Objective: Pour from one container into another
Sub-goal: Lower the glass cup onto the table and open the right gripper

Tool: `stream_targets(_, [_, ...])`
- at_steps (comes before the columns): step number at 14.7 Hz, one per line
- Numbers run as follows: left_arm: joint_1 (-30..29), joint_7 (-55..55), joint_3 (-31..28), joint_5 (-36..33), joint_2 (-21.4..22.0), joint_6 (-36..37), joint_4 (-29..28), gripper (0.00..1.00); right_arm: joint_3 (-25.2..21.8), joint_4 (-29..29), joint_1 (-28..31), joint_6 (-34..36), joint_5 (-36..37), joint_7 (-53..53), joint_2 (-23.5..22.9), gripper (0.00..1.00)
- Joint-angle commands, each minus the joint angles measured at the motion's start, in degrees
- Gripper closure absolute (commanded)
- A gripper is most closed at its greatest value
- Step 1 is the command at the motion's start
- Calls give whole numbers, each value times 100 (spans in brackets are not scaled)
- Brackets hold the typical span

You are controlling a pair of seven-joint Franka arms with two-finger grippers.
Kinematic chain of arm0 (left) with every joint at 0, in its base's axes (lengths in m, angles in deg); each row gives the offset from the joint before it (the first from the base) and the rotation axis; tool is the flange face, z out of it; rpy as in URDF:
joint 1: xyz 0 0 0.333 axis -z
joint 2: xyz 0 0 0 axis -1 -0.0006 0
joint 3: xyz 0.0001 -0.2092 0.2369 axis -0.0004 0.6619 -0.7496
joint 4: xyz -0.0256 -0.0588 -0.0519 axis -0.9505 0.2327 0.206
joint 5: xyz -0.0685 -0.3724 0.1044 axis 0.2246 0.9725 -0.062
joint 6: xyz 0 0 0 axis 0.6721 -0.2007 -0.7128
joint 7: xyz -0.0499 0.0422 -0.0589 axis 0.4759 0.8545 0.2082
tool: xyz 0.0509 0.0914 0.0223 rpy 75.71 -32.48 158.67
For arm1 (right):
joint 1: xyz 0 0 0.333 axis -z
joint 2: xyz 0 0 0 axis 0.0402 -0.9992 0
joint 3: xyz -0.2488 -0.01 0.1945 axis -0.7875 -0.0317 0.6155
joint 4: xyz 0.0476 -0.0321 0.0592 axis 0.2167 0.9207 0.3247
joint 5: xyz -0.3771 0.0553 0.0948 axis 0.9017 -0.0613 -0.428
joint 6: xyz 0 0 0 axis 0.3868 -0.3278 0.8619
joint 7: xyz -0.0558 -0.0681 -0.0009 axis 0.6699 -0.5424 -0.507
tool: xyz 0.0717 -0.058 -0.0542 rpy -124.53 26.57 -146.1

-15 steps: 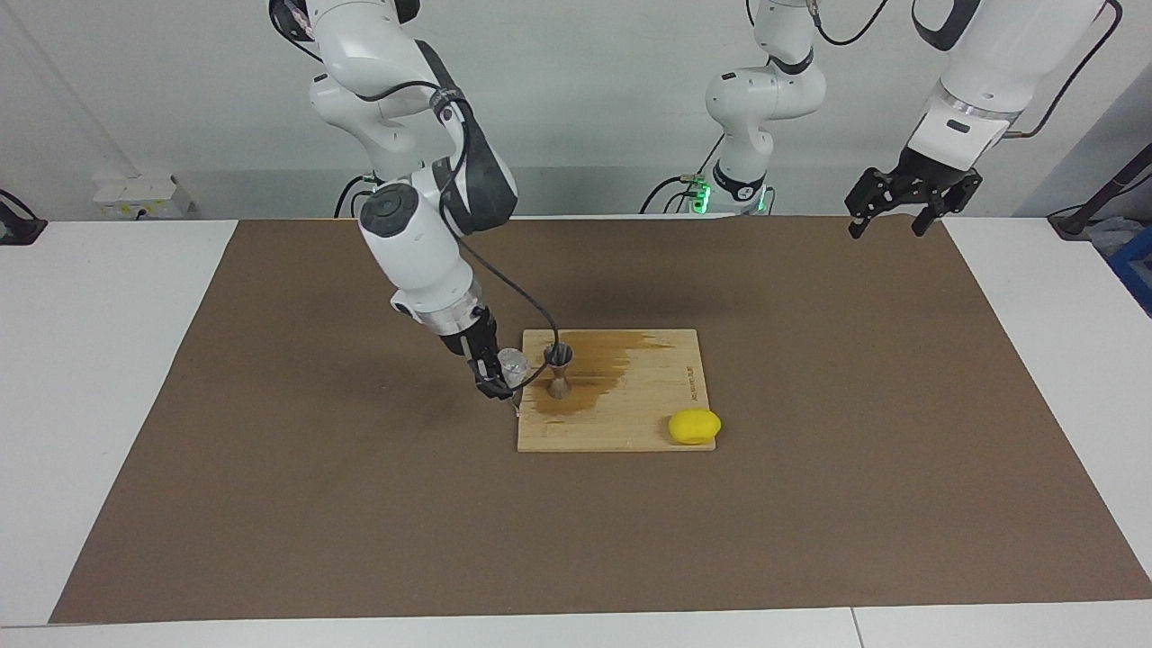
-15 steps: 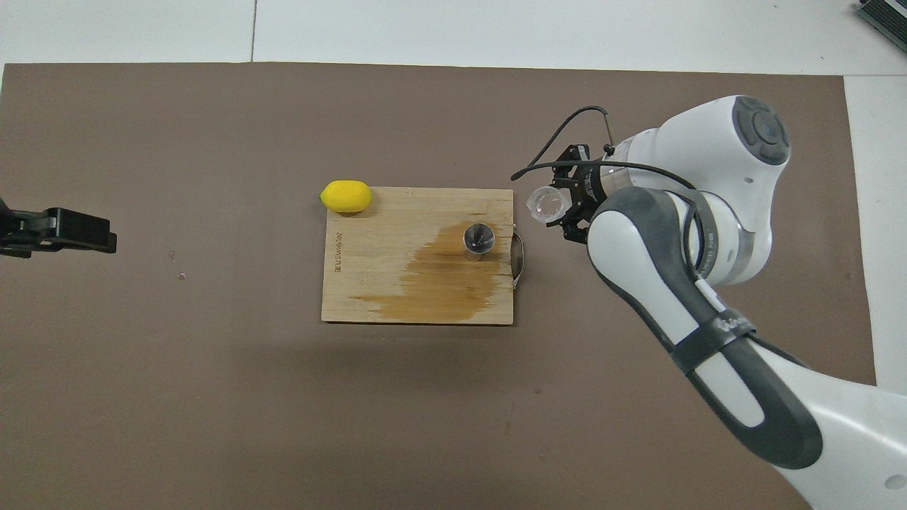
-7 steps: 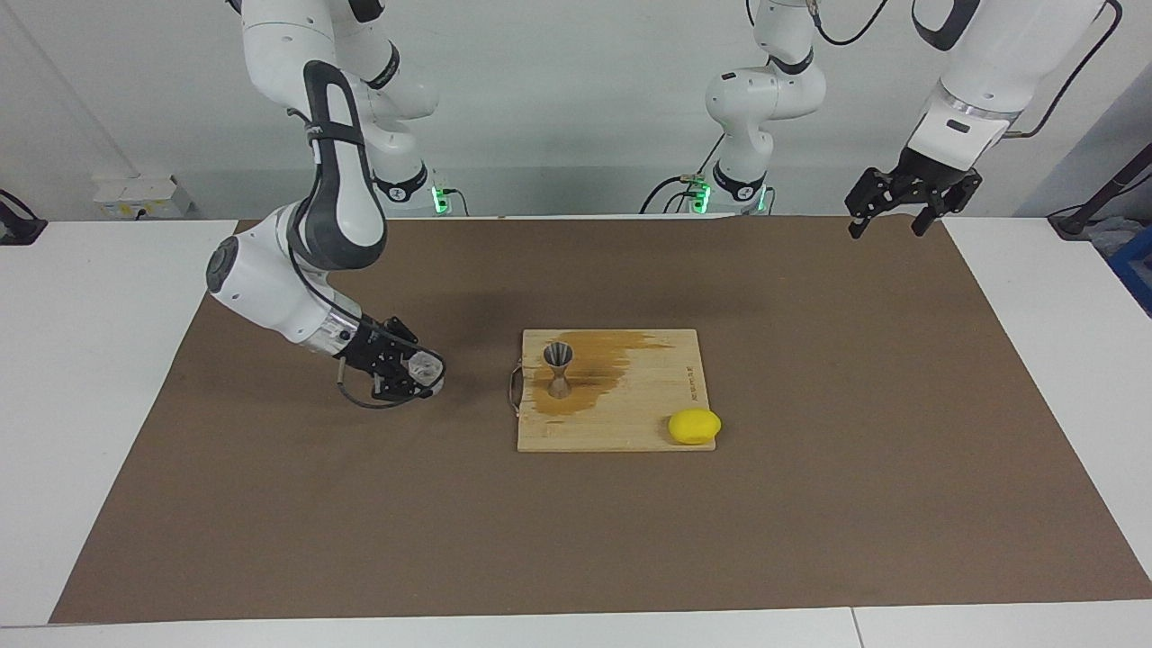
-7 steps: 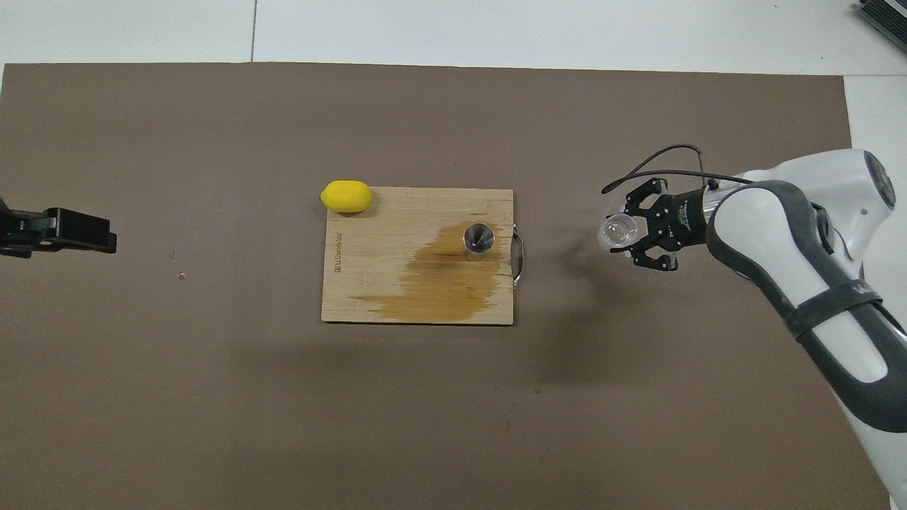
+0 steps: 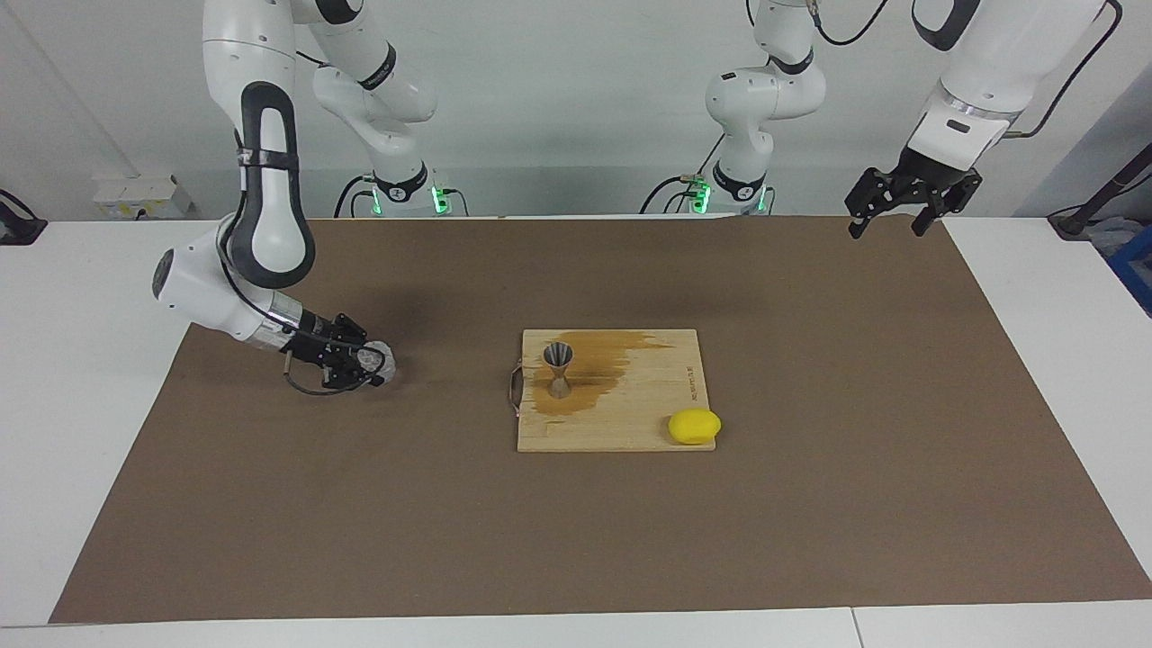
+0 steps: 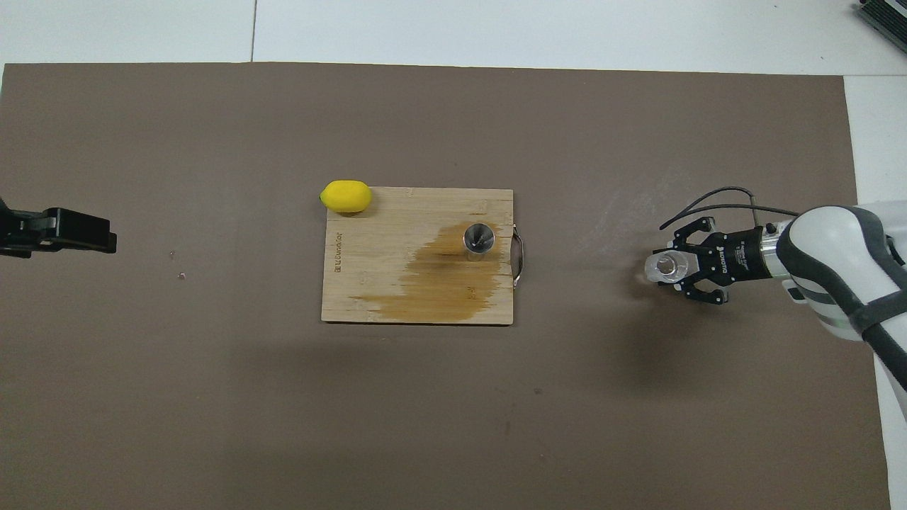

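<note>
though gripped, clear faceted glass cup point(image 6: 668, 265) upright

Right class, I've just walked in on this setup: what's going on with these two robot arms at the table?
The right gripper holds the small glass cup low over the brown mat, toward the right arm's end of the table and well clear of the cutting board. The steel jigger stands upright on the board's stained patch, and a lemon sits at the board's corner. The left gripper waits raised over the mat's edge, holding nothing.
</note>
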Motion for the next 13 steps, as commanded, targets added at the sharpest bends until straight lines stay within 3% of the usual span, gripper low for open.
stream_targets(1, [-10,-41,-20,67,175,-23,-190,0,74,31,129,43,-227,-361,-104,100])
stream_targets(11, [-2,-41,-20,67,175,-23,-190,0,66,-13,138,-62,-474,-476,-307,100])
stream_targets(12, [-10,-41,-20,67,184,-23,-190,0,66,-13,138,-80,-474,-476,-307,96])
stream_targets(13, [-10,-41,-20,67,175,-23,-190,0,66,-22,129,-149,-465,-468,-307,80])
